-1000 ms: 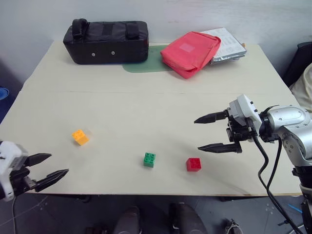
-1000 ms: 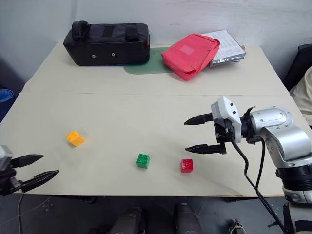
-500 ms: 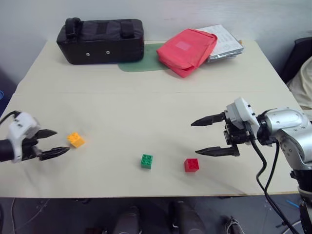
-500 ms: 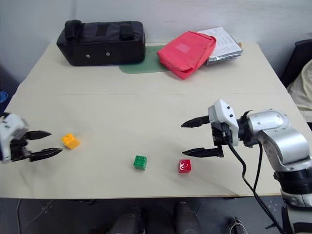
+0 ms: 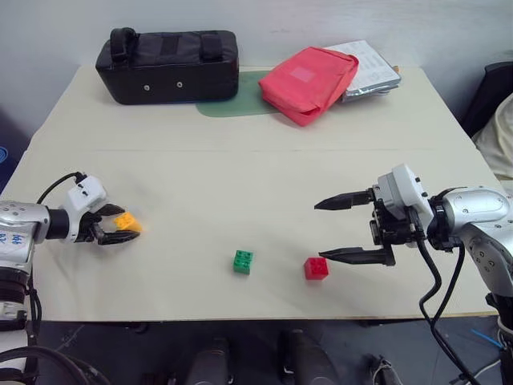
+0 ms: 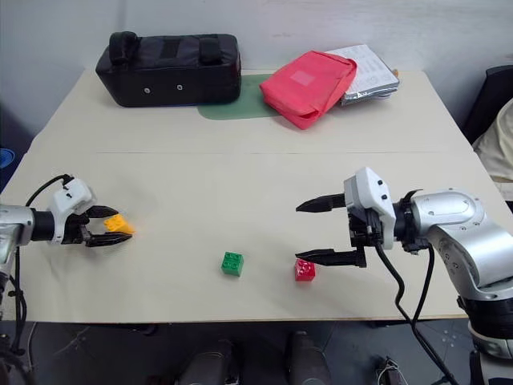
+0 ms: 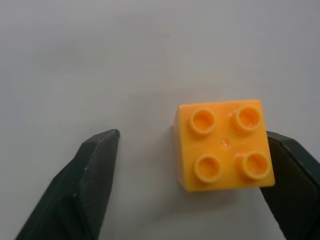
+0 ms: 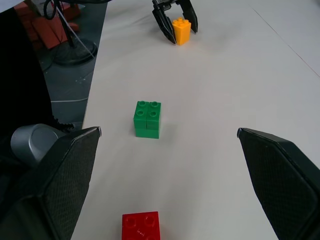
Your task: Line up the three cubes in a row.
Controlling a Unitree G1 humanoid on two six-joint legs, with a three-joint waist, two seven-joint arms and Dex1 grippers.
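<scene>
Left gripper (image 5: pixel 117 228) bracketing orange-yellow cube (image 7: pixel 223 145)
Wrist view: one finger touching, other apart, not gripping. Right gripper (image 5: pixel 333 229) hanging wide open.

Black bag (image 5: pixel 168 66), red pouch (image 5: pixel 309 84), papers (image 5: pixel 370 70) along table's (image 5: pixel 240 176) far edge.

Orange-yellow cube (image 7: pixel 224 145), green cube (image 5: pixel 244 261), red cube (image 5: pixel 316 268) lay on cream table (image 5: pixel 240 184). Bag (image 5: pixel 168 66) was black; pouch (image 5: pixel 309 83) red; mat (image 5: pixel 240 96) beneath them green. Both grippers (image 5: pixel 119 228) (image 5: pixel 345 228) had black fingers, white and silver housings.
</scene>
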